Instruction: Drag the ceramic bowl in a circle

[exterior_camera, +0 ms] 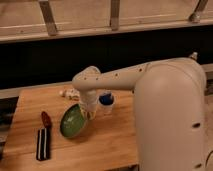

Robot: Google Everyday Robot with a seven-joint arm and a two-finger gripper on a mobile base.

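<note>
The ceramic bowl [73, 122] is round, green and shallow. It is held tilted over the wooden table [110, 145], left of centre. My gripper [88, 112] reaches down from the white arm [125, 80] and meets the bowl's upper right rim. A small white cup with a blue top [106, 101] stands just right of the gripper.
A black striped bar [43, 143] lies at the front left, with a small dark red object [46, 119] just behind it. A pale small object [69, 93] lies at the back of the table. A dark wall and metal rails run behind.
</note>
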